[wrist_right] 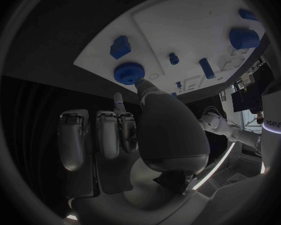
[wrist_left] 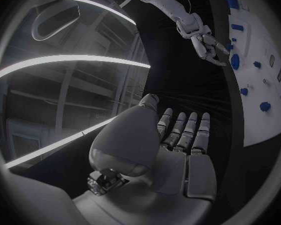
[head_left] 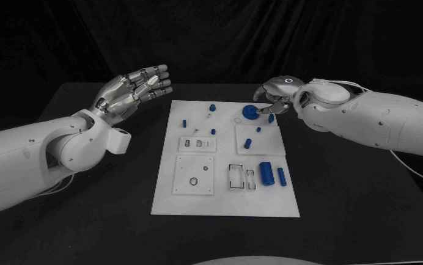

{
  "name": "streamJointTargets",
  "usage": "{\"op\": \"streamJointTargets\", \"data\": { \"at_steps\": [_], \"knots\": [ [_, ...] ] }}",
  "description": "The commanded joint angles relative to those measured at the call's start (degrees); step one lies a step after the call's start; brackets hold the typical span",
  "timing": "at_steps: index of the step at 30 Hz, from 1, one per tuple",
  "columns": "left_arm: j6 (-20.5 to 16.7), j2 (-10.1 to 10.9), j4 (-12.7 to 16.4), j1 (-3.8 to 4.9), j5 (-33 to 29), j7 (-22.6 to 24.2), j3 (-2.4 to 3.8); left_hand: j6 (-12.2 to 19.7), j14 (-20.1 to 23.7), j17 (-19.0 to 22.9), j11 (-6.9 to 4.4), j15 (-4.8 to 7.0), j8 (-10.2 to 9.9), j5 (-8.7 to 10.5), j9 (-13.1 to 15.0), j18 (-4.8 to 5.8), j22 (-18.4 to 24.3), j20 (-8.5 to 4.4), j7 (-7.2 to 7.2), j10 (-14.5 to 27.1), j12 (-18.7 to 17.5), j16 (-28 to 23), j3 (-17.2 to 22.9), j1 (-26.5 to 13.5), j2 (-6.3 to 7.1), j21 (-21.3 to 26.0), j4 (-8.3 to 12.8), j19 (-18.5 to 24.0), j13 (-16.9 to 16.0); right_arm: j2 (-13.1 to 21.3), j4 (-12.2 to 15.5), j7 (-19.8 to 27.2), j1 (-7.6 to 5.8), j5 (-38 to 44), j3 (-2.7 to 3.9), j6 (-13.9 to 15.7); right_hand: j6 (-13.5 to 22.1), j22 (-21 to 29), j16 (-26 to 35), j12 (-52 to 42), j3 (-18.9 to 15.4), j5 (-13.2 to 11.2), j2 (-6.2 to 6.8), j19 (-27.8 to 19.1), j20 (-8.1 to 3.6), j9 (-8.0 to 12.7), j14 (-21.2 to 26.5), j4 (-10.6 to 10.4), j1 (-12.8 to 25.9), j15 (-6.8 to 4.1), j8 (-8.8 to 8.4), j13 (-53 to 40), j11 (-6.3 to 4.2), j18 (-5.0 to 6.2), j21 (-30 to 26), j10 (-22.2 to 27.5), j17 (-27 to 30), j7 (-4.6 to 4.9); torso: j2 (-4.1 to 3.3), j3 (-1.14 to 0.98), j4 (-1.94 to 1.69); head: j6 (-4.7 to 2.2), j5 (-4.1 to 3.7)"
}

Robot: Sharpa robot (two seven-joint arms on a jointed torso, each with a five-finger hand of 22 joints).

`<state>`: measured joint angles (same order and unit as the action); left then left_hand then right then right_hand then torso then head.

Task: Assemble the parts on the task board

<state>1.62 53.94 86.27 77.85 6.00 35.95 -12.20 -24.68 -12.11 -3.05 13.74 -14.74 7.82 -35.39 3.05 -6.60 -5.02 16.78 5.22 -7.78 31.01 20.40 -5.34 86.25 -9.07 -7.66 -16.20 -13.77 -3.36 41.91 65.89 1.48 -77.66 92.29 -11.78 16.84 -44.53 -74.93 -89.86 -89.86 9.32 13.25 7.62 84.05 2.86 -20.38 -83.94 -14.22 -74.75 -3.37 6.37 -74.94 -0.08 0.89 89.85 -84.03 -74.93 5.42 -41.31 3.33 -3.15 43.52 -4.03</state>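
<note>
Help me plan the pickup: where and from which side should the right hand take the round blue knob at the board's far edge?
Grip the blue knob by its ribbed rim, from above: it lies flat on the task board, face up. The right hand hovers beside it.

R hand [wrist_right: 137,135] thumb tip at blue knurled disc [wrist_right: 128,73] on white task board [wrist_right: 178,30], other fingers curled.

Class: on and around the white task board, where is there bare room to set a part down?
Free: the board's near strip, below its cutouts; bare table right of the board. Crowded: the far right corner, where the right hand meets the blue knob.
</note>
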Motion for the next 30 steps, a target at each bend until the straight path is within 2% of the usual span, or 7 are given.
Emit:
{"op": "streamJointTargets", "data": {
  "at_steps": [1,6,17,21,24,25,30],
  "knots": [
    [0.9,-0.2,0.0,0.07,-0.1,0.6,0.06,-0.4,-0.5,-0.1,0.22,-0.04,0.3,-0.22,0.0,0.82,0.1,-0.08,0.07,-0.1,0.3,0.2,0.3,0.4,-0.32,-0.2,-0.1,0.0,-0.1,-0.4,-0.5,-0.8,0.27,0.1,0.03,0.1,-0.1,-15.1,-0.1,-0.1,0.0,0.4,0.45,6.0,0.44,0.4,-6.1,0.3,-0.9,0.33,-0.03,-15.1,0.43,-0.89,0.2,-6.0,-15.1,0.09,0.09,-0.01,-0.03,0.05,-0.41],
    [1.1,-0.3,-0.1,0.07,-0.1,0.5,0.06,-0.3,-0.5,0.0,0.24,-0.06,0.3,-0.23,0.0,0.83,0.1,-0.08,0.11,-0.1,0.2,0.2,0.3,0.4,-0.35,-0.2,-0.1,0.0,0.0,-0.8,-1.0,-0.3,0.39,0.1,0.03,0.4,-0.3,-15.1,-0.1,-0.1,0.2,1.3,0.38,6.0,0.46,0.6,-6.1,0.5,-1.4,0.31,0.04,-15.1,0.38,-0.89,0.2,-6.0,-15.1,-0.01,0.10,-0.01,0.00,0.12,-0.37],
    [1.3,-0.4,-0.2,0.06,-0.1,0.4,0.06,-0.3,-0.6,-0.1,0.26,-0.09,0.3,-0.26,0.0,0.84,0.1,-0.08,0.16,-0.1,0.2,0.3,0.4,0.5,-0.38,-0.2,-0.1,0.0,0.0,-2.0,-2.2,-0.1,0.67,0.1,0.04,0.0,-2.6,-15.1,-0.1,-0.1,0.2,1.0,0.27,6.0,0.29,0.4,-6.1,0.4,-1.9,0.04,1.25,-15.1,0.02,-0.89,0.2,-6.0,-15.1,-0.47,0.04,-0.03,-0.07,0.11,-0.65],
    [1.3,-0.5,-0.2,0.06,-0.1,0.4,0.06,-0.3,-0.6,-0.1,0.26,-0.09,0.3,-0.26,0.0,0.84,0.1,-0.08,0.16,-0.1,0.2,0.3,0.4,0.5,-0.38,-0.2,-0.1,0.0,0.0,-2.4,-2.8,-0.1,0.87,0.1,0.04,-0.4,-3.2,-15.1,-0.1,-0.1,0.2,1.2,0.23,6.0,0.22,0.2,-6.1,0.4,-2.0,-0.03,1.65,-15.1,-0.03,-0.89,0.2,-6.0,-15.1,-0.48,0.04,-0.02,-0.02,0.12,-0.51],
    [1.3,-0.5,-0.2,0.06,-0.1,0.4,0.06,-0.3,-0.6,0.0,0.27,-0.11,0.3,-0.28,0.0,0.85,0.1,-0.08,0.19,-0.1,0.2,0.3,0.5,0.5,-0.41,-0.2,0.0,0.0,0.0,-2.7,-3.2,-0.1,1.03,0.1,0.04,-0.6,-3.6,-15.1,-0.1,-0.1,-0.2,0.1,0.48,6.0,0.15,0.0,-6.1,0.1,-1.7,-0.08,1.92,-15.1,-0.08,-0.89,0.2,-6.0,-15.1,-0.53,0.01,-0.01,-0.04,0.16,-0.42],
    [1.3,-0.5,-0.2,0.06,-0.1,0.4,0.06,-0.3,-0.6,0.0,0.27,-0.11,0.3,-0.28,0.0,0.85,0.1,-0.08,0.19,-0.1,0.2,0.3,0.5,0.5,-0.41,-0.2,0.0,0.0,0.0,-2.8,-3.3,-0.2,1.07,0.1,0.04,-0.6,-3.6,-15.1,-0.1,-0.1,-0.7,-2.5,0.83,6.0,0.10,-0.1,-6.1,-0.7,-1.0,-0.14,2.03,-15.1,-0.15,-0.89,0.2,-6.0,-15.1,-0.60,0.00,-0.01,-0.01,0.17,-0.39],
    [1.4,-0.5,-0.3,0.06,-0.1,0.4,0.06,-0.3,-0.6,0.0,0.28,-0.12,0.3,-0.29,0.0,0.85,0.1,-0.08,0.20,-0.1,0.2,0.3,0.5,0.5,-0.41,-0.2,0.0,0.0,0.0,-3.2,-3.8,-0.2,1.35,0.1,0.04,-1.0,-3.4,-15.1,-0.1,-0.1,-1.1,-4.0,1.34,6.0,0.03,-0.1,-6.1,-1.6,-0.7,-0.18,2.01,-15.1,-0.17,-0.89,0.2,-6.0,-15.1,-0.62,0.03,-0.01,-0.04,0.21,-0.61]
  ]
}}
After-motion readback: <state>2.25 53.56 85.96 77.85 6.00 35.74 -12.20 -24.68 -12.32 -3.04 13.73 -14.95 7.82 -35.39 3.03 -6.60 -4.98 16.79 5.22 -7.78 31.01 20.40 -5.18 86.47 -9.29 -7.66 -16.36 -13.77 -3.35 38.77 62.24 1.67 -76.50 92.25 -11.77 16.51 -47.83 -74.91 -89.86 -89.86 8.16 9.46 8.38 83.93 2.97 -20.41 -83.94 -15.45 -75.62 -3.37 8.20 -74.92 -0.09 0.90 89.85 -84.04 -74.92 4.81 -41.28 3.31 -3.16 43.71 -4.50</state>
